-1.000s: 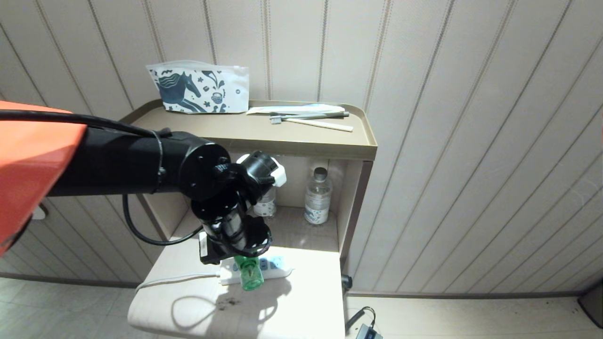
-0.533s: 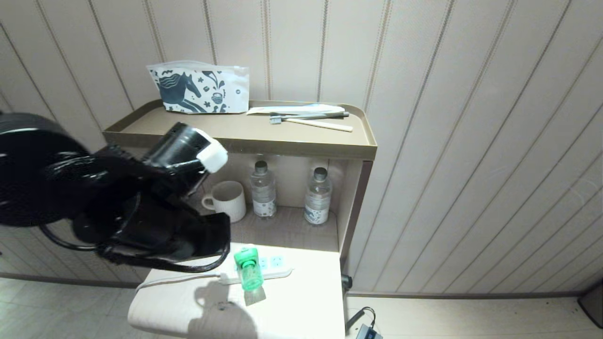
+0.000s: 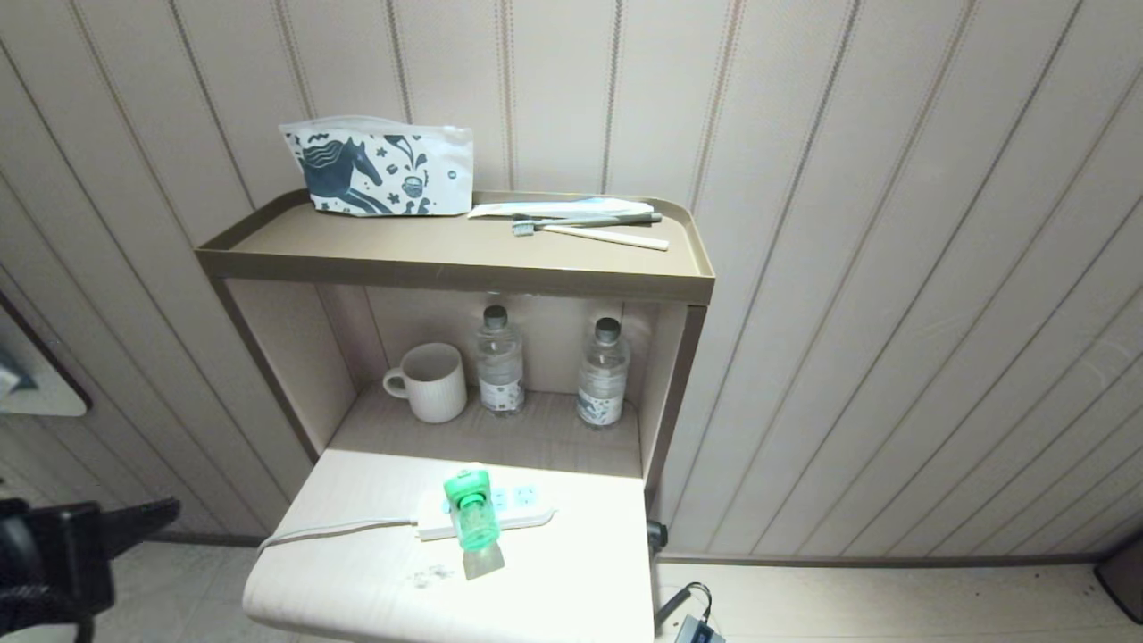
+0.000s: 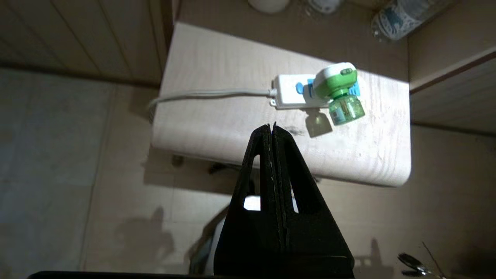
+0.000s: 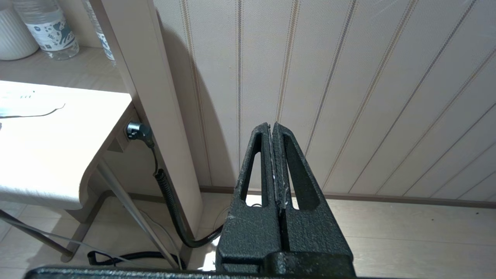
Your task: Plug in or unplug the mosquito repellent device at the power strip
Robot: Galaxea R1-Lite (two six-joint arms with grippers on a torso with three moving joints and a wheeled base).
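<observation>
The mosquito repellent device (image 3: 471,513) is seen seated in the power strip (image 3: 527,513) on the pale table (image 3: 375,572), its green bottle lying toward the table's front edge. It is judged light and rigid, the bottle smooth and probably slippery, so the white-and-green body (not the bottle) is best pinched across its sides. The left gripper (image 4: 271,128) is held off the table's front edge, jaws pressed together on nothing; the right gripper (image 5: 271,126) is parked beside the wall, likewise closed and empty.

No readable text anywhere (the water bottles' (image 3: 499,361) labels are too small to make out).
</observation>
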